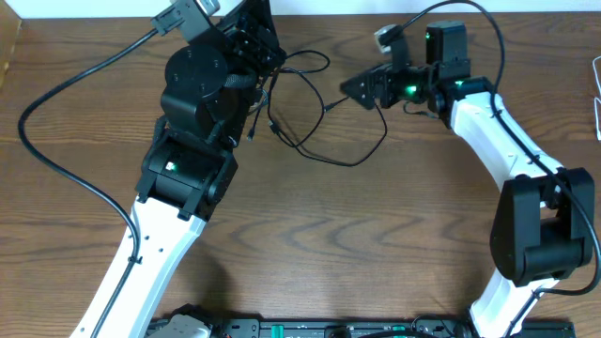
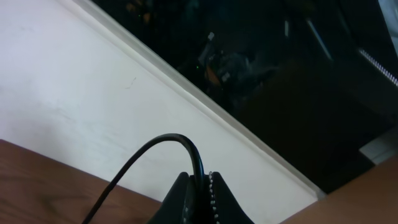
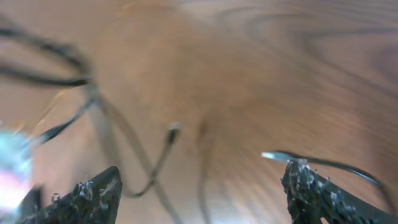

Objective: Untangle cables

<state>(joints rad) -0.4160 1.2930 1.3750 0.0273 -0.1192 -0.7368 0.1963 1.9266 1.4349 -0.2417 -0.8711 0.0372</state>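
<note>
The black cable (image 1: 357, 164) lies in loose, overlapping loops on the wooden table (image 1: 376, 244), in the far middle of the overhead view between the two grippers. One end of the tangle rises to the left gripper (image 1: 261, 52), and a wide loop sweeps out toward the near side and curves back up below the right gripper (image 1: 349, 89). Only black cord can be made out in this tangle.

In the left wrist view the left gripper (image 2: 202, 180) has its jaws pressed together on the black cable (image 2: 171, 137), which comes up from between the fingertips, arches over and drops away to the left. Behind it stand a white wall (image 2: 74, 81) and a dark pane.

The right wrist view is blurred. The right gripper (image 3: 202, 173) hangs over the table with its jaws spread wide and a black cable end showing between them. Strands of the black cable (image 3: 50, 79) cross the left part of that view, and a small plug end (image 3: 173, 130) lies on the wood ahead of the fingers. A thin strand with a pale tip sits just at the tip of the right-hand finger (image 3: 311, 193); whether it touches that finger cannot be told.
</note>
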